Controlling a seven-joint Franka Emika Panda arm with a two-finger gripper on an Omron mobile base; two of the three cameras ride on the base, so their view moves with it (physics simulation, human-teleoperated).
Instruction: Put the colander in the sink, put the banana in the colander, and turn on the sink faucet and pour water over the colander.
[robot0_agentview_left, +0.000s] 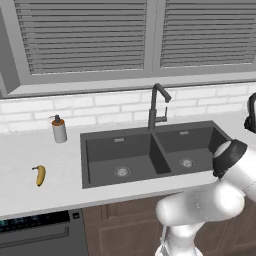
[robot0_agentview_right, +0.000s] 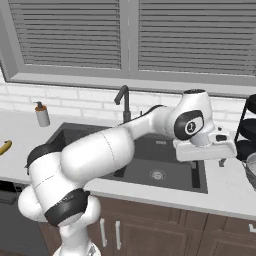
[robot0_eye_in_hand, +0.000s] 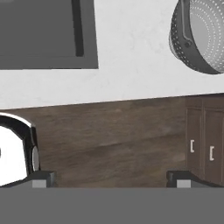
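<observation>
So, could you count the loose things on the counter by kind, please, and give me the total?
Banana: 1
Soap bottle: 1
Colander: 1
Total: 3

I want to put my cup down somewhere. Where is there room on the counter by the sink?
Bare counter lies left of the sink, between the soap bottle and the banana. Both basins are bare too. Right of the sink is tighter: the gripper hangs there, near the colander and a dark rack.
</observation>
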